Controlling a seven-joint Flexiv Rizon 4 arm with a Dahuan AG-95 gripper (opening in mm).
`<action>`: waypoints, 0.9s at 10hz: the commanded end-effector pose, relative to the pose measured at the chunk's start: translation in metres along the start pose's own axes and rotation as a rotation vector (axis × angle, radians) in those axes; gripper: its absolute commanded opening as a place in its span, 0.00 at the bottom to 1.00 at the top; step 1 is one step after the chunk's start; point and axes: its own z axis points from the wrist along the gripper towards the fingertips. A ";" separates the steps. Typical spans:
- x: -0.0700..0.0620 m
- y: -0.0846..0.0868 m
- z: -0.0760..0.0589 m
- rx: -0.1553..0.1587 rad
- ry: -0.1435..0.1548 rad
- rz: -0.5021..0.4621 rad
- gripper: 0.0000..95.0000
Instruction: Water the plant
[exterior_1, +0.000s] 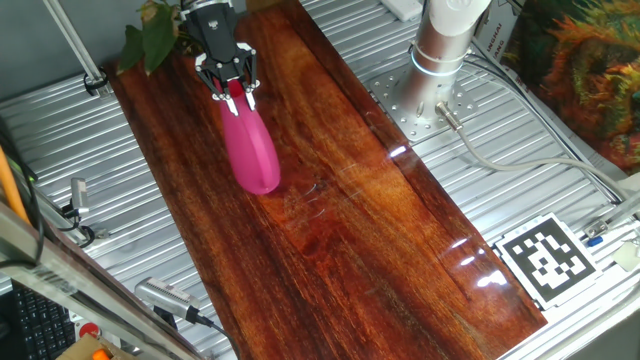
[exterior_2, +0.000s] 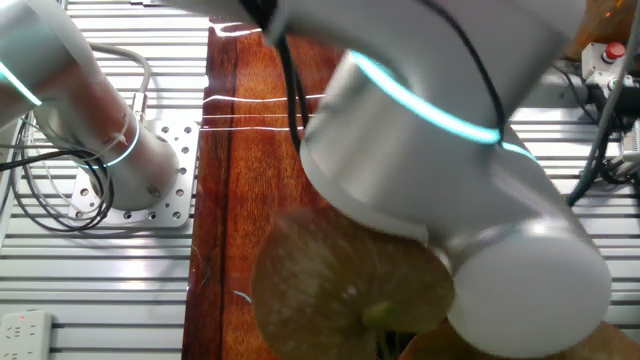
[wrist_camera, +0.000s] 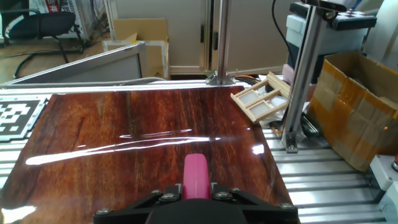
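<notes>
Claw (exterior_1: 229, 88) clamped on pink watering can (exterior_1: 250, 150)

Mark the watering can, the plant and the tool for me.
watering can (exterior_1: 252, 152): one fixed view, middle of the pink body.
plant (exterior_1: 150, 35): one fixed view, a green leaf.
tool (exterior_1: 231, 90): one fixed view, between the fingertips.

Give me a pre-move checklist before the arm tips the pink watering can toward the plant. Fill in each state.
1. Grip: gripper closed on the pink watering can's narrow end, as the hand view also shows: ok.
2. Plant located: leaves sit at the far corner of the wooden board, beside the gripper: ok.
3. Spout position over the plant: hidden under the gripper: cannot tell.
4. Water in the can: opaque body: cannot tell.
5. Cross-check from the other fixed view: the arm blocks the can; only blurred leaves show: not ok.
</notes>
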 end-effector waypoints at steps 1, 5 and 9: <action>-0.002 0.000 0.000 0.001 -0.020 -0.005 0.00; -0.002 0.000 0.001 0.001 -0.044 -0.018 0.00; -0.002 0.000 0.001 -0.001 -0.078 -0.029 0.00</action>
